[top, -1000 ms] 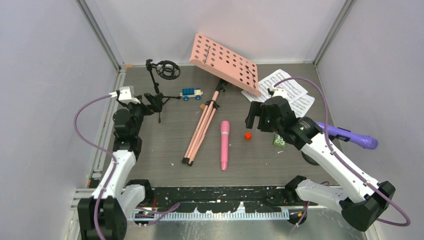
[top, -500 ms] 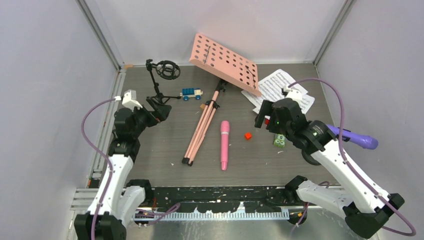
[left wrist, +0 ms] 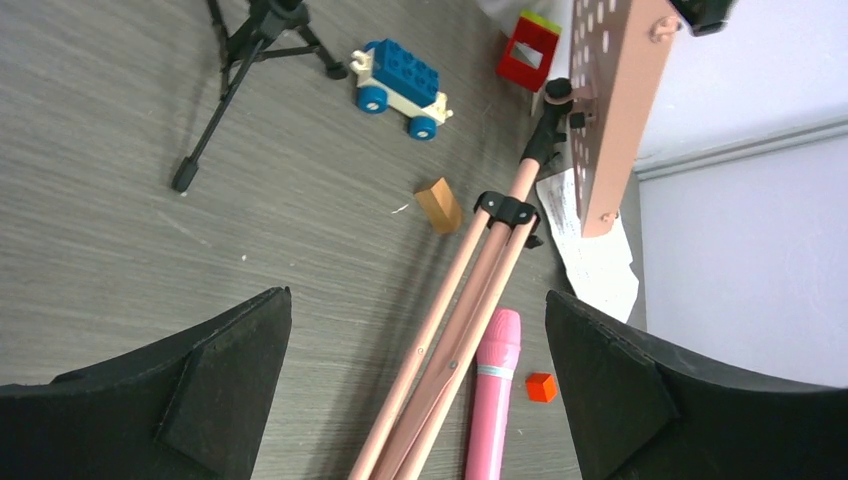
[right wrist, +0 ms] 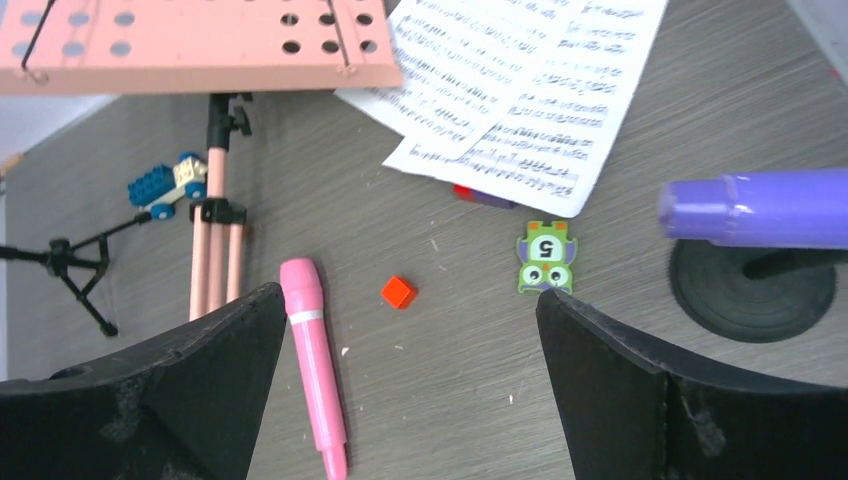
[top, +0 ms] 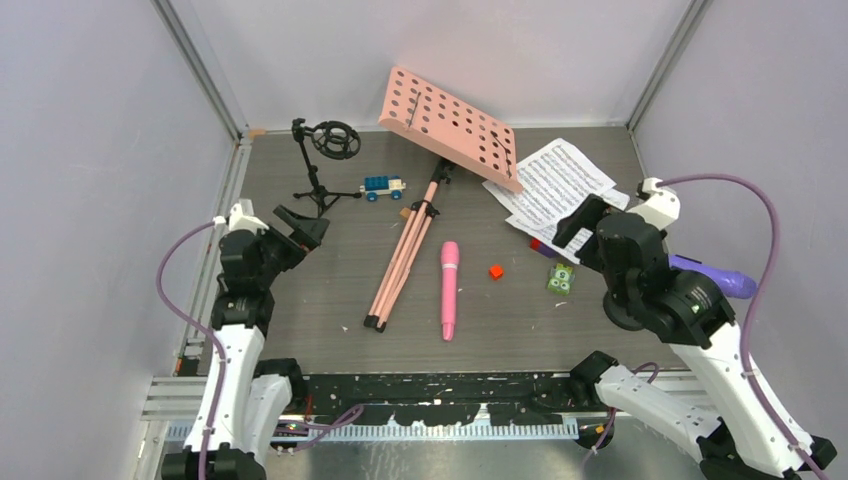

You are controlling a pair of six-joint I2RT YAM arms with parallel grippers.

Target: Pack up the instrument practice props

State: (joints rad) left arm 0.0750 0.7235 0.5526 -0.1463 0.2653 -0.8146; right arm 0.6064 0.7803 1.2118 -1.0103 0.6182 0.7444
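The pink perforated music rack (top: pixel 452 125) lies tilted at the back, its folded tripod legs (top: pixel 403 255) stretched toward me. White sheet-music pages (top: pixel 558 185) lie to its right. The pink microphone (top: pixel 450 290) lies mid-table. The purple microphone (top: pixel 712 277) rests on a round-based black mount (right wrist: pixel 752 290) at the right. The other black mount (top: pixel 322 160), a small tripod with a ring, stands back left. My left gripper (top: pixel 297 226) is open and empty near it, above the table (left wrist: pixel 417 295). My right gripper (top: pixel 580 222) is open and empty over the edge of the sheet music.
A blue toy car (top: pixel 383 187) sits beside the tripod mount. A red cube (top: pixel 495 271) and a green owl block (top: pixel 560 280) lie right of the pink microphone. A tan wedge block (left wrist: pixel 438 204) lies by the rack's legs. Grey walls enclose the table.
My right arm has drawn back to the right and up, over the edge of the sheet music. My left gripper has pulled back toward the near left, away from the tripod mount.
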